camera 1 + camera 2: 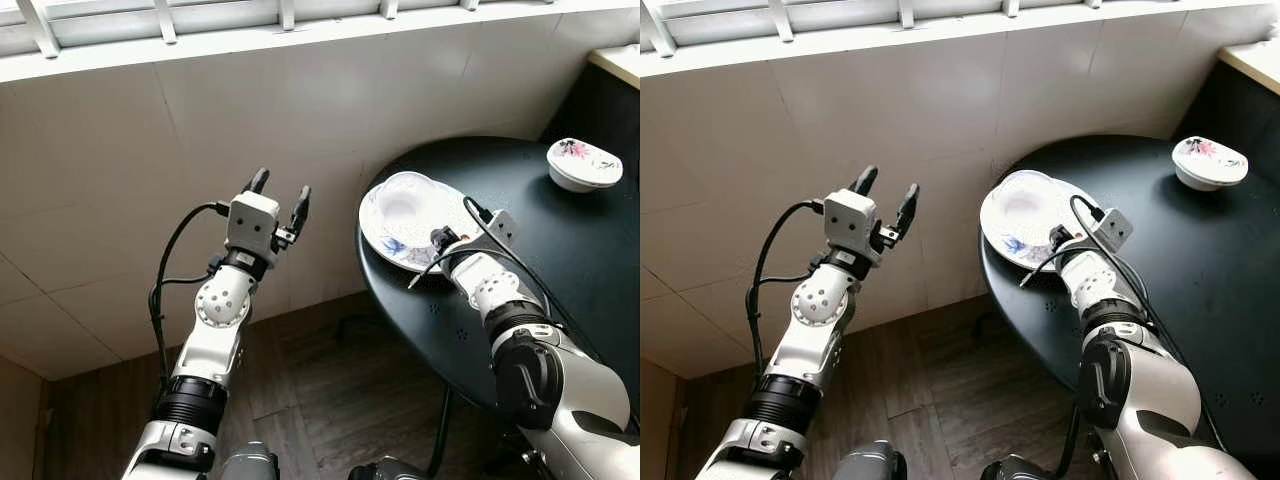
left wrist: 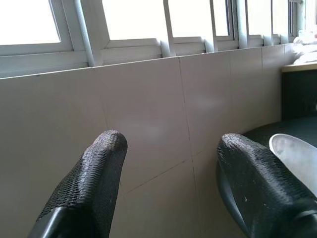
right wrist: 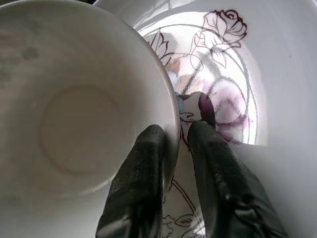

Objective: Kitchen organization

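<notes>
Bowl (image 3: pixel 74 124) and plate (image 3: pixel 237 74), centre frame: glossy white glazed ceramic, plate with printed rose pattern. Table (image 1: pixel 560 250), right: matt black, smooth. Wall (image 1: pixel 120 180), upper left: smooth pale tile. Fingers (image 2: pixel 89 183): rough, textured black rubber. Floor (image 1: pixel 330 400), bottom: dark wood.

Round table (image 1: pixel 560 270) sits to robot's right, tiled wall (image 1: pixel 150 150) behind w/ window frame (image 1: pixel 150 30) along the top. On table's near-left edge, approx 9 o'clock of its top, a plate (image 1: pixel 385 245) w/ a bowl (image 1: pixel 405 205) on it; 2nd small bowl (image 1: pixel 583 163) well apart at approx 1 o'clock on the table, counter corner (image 1: pixel 618 62) behind it. Right gripper (image 3: pixel 176 144) at the bowl's rim, one finger inside, one outside over the plate; left gripper (image 1: pixel 278 198) is left of table, raised before the wall, over floor (image 1: pixel 330 400).
</notes>
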